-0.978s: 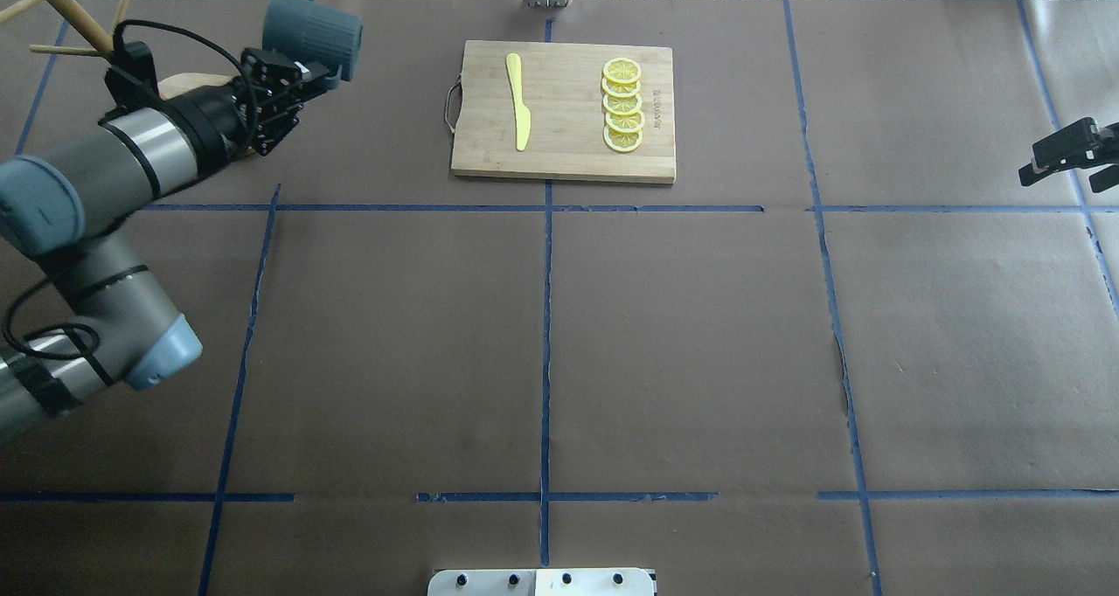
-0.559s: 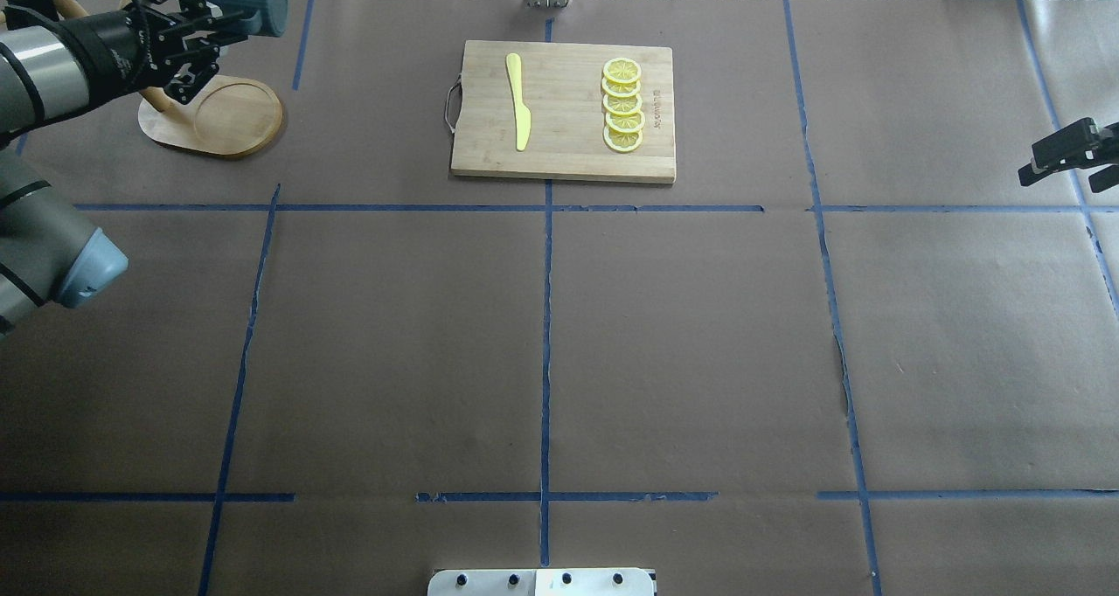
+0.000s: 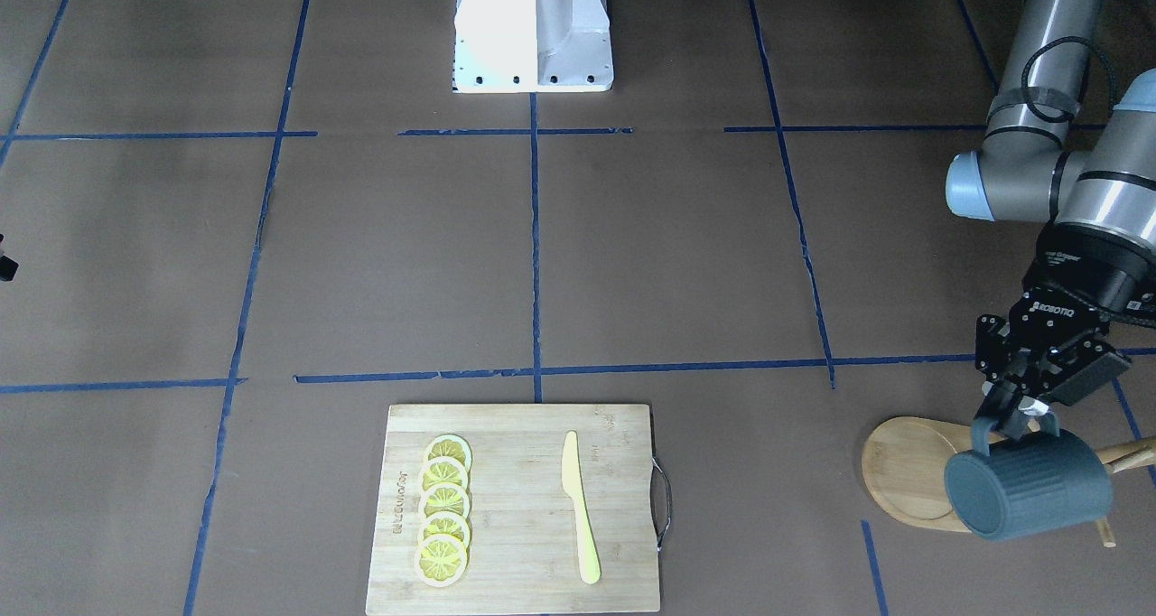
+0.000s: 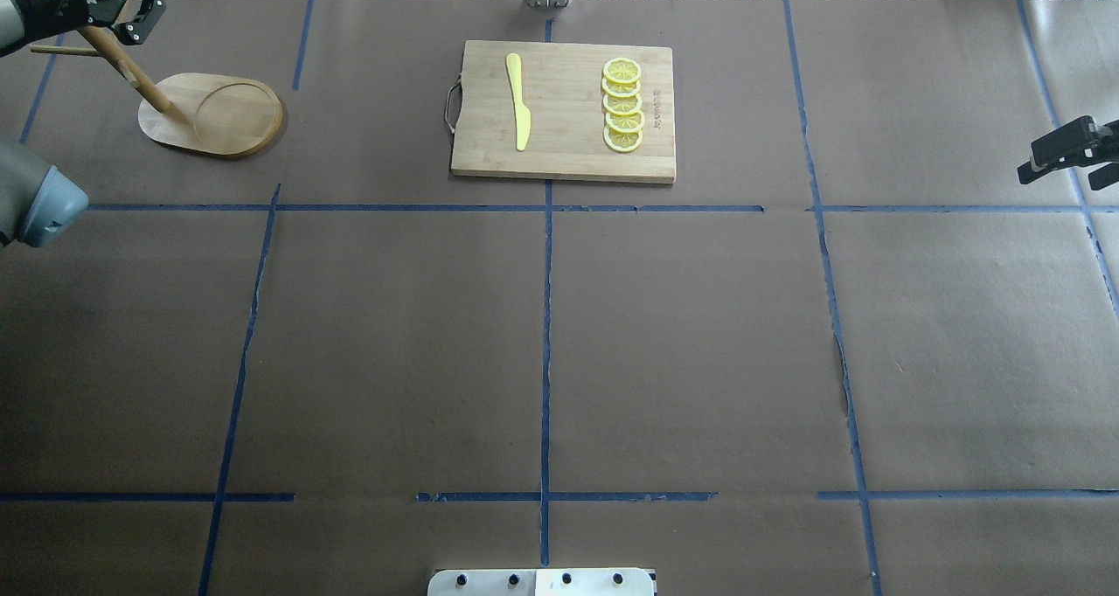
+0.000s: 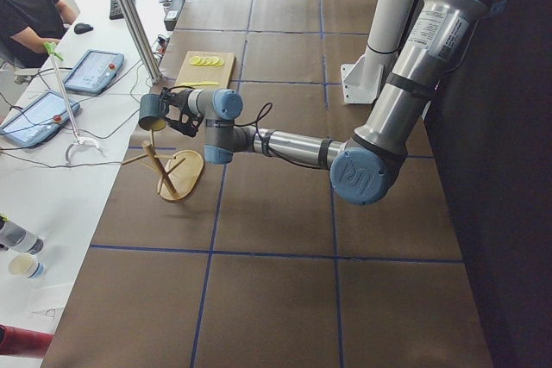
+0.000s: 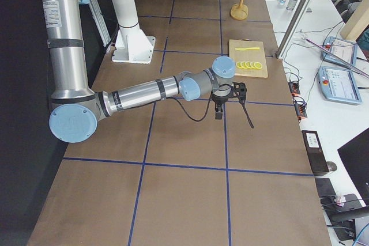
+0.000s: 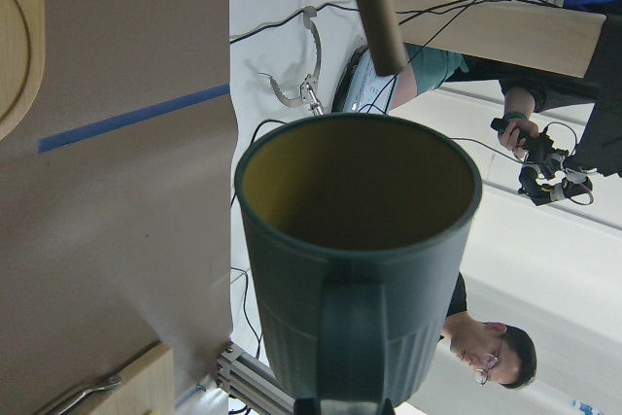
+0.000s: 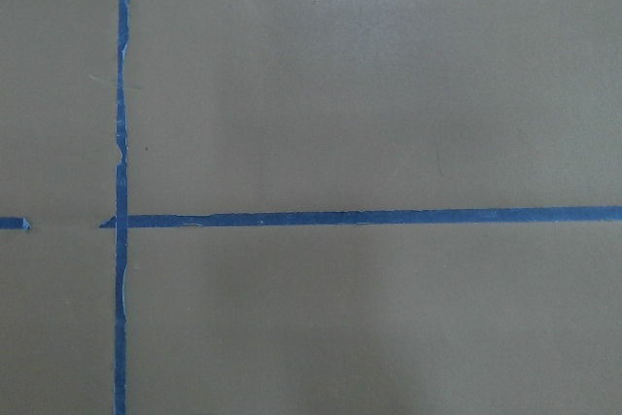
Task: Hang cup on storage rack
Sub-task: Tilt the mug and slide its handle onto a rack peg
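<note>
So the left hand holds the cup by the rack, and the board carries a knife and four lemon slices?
Not four: the overhead view shows five lemon slices on the board, beside the knife. The left hand does hold the cup by the rack.

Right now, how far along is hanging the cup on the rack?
Done: the cup is picked up, its handle pinched in the left gripper. In hand: it hangs on its side over the storage rack, near its pegs. Left: slip the handle over a peg and release; no peg carries it yet.
</note>
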